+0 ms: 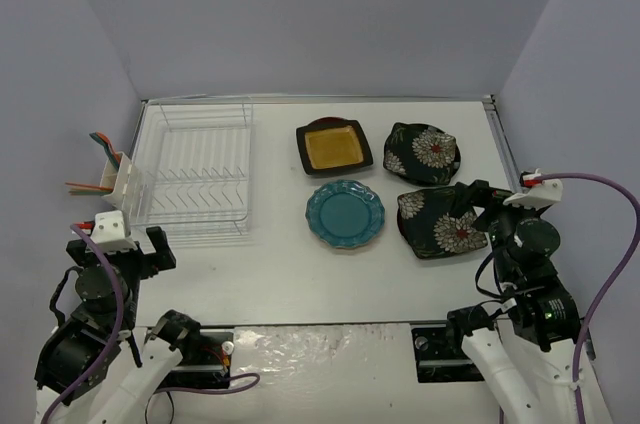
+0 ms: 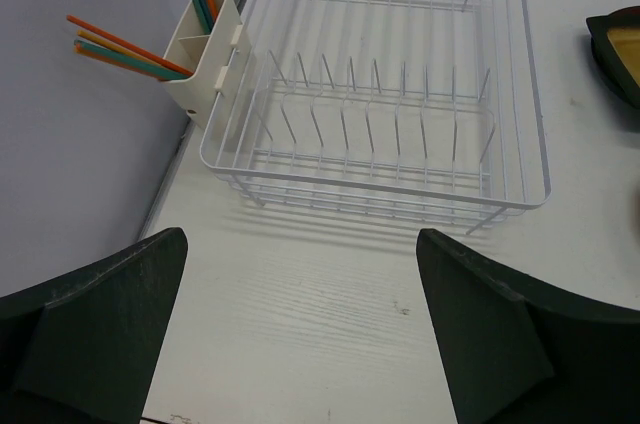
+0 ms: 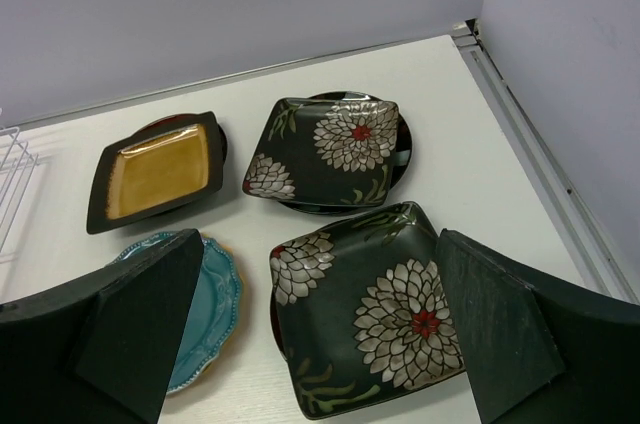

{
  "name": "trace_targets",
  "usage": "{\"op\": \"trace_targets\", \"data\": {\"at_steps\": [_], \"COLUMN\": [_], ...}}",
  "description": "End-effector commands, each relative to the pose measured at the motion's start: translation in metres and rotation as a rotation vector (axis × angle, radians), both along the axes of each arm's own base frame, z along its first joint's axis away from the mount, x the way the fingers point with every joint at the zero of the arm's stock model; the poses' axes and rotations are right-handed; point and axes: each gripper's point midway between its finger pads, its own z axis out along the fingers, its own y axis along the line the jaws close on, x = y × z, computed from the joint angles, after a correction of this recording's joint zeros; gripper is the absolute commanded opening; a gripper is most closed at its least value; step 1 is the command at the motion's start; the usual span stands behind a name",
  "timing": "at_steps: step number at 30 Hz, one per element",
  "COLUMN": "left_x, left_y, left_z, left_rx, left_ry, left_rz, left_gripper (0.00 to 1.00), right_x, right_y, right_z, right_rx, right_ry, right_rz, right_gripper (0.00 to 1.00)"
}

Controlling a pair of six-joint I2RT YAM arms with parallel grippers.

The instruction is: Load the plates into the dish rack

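The right gripper (image 3: 315,284) has its dark fingers spread wide and holds nothing. It hangs over the near part of a black square plate with white flowers (image 3: 370,314), with one finger showing on each side of the plate in the wrist view. Neither finger touches the plate. Just beyond that plate lies a second black white-flowered square plate (image 3: 325,149), resting on a dark round dish (image 3: 403,149) whose edge shows behind it. Ahead and to this gripper's left sits a black square plate with a yellow centre (image 3: 155,169). Nearer, partly behind the left finger, is a teal round plate with a scalloped rim (image 3: 215,289). These plates all lie on the white tabletop (image 3: 450,94), not in the rack.

The left gripper (image 2: 300,334) is likewise spread wide and grips nothing, hovering above the tabletop. Directly ahead of it, near but apart, stands the white thin-wire dish rack (image 2: 530,124) with its slotted rows of upright wires. A small white utensil cup (image 2: 205,54) hangs on the side of the rack to this gripper's left, holding orange and teal sticks (image 2: 120,49). The plates lie well off to this gripper's right, past the rack.
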Motion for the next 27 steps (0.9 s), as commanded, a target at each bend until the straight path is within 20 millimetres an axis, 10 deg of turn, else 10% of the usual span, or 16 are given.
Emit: {"op": "trace_targets", "data": {"at_steps": [1,13,27], "left_x": [0.013,0.029,0.043], "left_y": [-0.015,-0.042,-0.081], "left_z": [0.013,0.013,-0.004], "left_rx": [-0.044,-0.114,-0.202], "left_ry": [-0.019,0.078,0.248], "left_rz": [-0.042,-0.113,-0.212], "left_gripper": [0.97,0.97,0.97], "right_x": [0.017,0.059,0.059], "right_y": [0.013,0.077,0.133], "right_z": [0.004,-0.070,-0.174], "right_rx": [0.043,0.192,0.417], "right_ry": [-0.008,0.325,0.611], "right_rz": [0.040,0.273,0.257], "right_gripper": [1.00,1.00,0.94]}}
